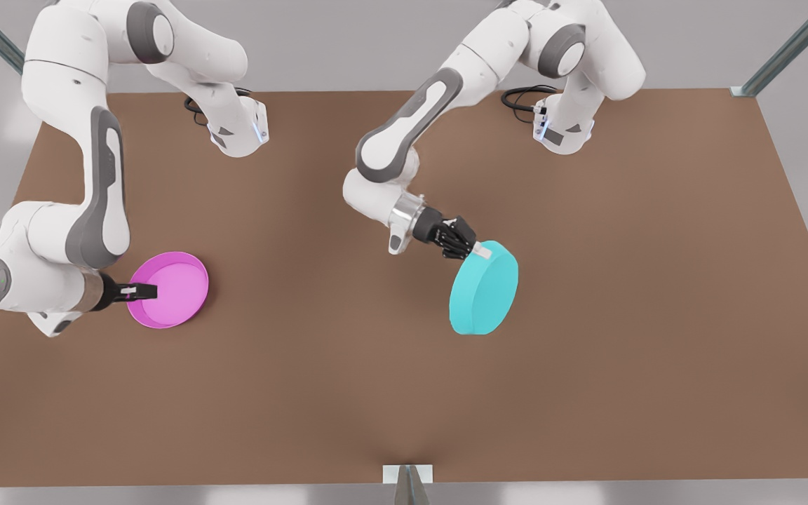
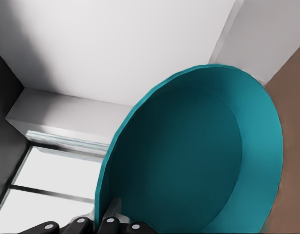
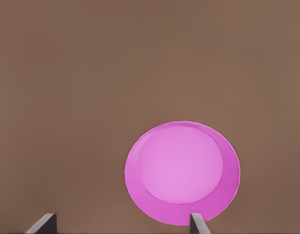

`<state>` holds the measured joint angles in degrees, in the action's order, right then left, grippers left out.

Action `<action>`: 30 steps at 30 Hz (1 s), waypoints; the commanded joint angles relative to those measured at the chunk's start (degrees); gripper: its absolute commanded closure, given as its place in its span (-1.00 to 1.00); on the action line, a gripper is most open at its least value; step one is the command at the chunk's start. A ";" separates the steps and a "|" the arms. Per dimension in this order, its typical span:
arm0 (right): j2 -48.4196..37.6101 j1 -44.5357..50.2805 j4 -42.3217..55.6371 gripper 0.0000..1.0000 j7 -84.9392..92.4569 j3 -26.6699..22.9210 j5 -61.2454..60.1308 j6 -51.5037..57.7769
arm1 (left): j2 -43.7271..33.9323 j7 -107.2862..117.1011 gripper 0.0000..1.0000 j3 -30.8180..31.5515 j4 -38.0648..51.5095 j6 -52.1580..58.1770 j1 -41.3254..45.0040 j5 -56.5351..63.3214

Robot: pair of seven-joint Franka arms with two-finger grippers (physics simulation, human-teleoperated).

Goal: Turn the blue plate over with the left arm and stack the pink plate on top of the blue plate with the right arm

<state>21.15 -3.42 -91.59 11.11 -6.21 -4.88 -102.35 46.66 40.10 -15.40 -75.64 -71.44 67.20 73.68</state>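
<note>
The blue plate is off the table and tipped up on edge, its flat base facing the front view. My left gripper is shut on its upper rim, on the front view's right of centre. In the left wrist view the blue plate shows its hollow inside, with the left gripper clamped on the rim. The pink plate lies flat, open side up, at the front view's left. My right gripper hovers over its left rim. The right wrist view shows the pink plate below the right gripper, whose fingers are spread wide.
Both plates are over a brown table. Metal frame posts rise at the back corners and a small bracket sits at the front edge. The arm bases stand along the back edge.
</note>
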 commanded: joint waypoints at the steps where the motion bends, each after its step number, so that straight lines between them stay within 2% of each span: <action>1: -0.15 -0.01 -0.86 -1.00 0.66 -0.72 -0.05 -1.77 | 0.87 0.06 0.57 -0.07 0.40 0.33 0.29 9.29; 2: 0.12 -0.01 -3.50 -1.00 3.57 -4.51 -0.05 -5.84 | 4.22 0.06 0.57 -0.07 2.08 3.15 2.32 11.40; 5: 1.17 -5.11 -10.71 -1.00 7.08 -4.51 -2.77 -10.59 | 8.80 0.33 0.57 0.10 2.25 6.14 5.40 14.56; 7: 3.89 -7.83 -11.06 -1.00 15.25 -4.68 -3.30 -12.79 | 10.82 2.35 0.57 1.95 3.57 6.49 6.01 10.00; 9: 4.77 -10.82 -10.89 -1.00 25.45 -4.68 -9.62 -11.91 | 13.45 5.34 0.57 3.62 3.57 7.55 6.01 9.47; 11: 9.43 -13.37 -5.53 -1.00 30.73 -4.86 -12.35 -6.99 | 15.65 7.62 0.57 4.15 3.57 7.72 6.10 7.36; 16: 17.25 -15.22 -1.14 -1.00 27.92 -4.86 -15.25 -6.55 | 18.29 9.20 0.57 5.73 3.57 8.07 8.21 3.40; 21: 17.69 -14.60 -1.48 -1.00 27.57 -4.86 -15.60 -5.84 | 18.64 9.38 0.57 9.07 6.82 6.84 8.03 -1.69; 30: 18.93 -13.81 -1.13 -0.99 27.48 -4.77 -15.69 -5.84 | 19.87 9.73 0.57 9.51 7.61 3.42 7.95 -5.47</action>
<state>40.08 -17.23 -92.73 38.58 -10.99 -20.57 -108.20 66.54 49.69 -5.81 -67.16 -68.29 75.08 70.34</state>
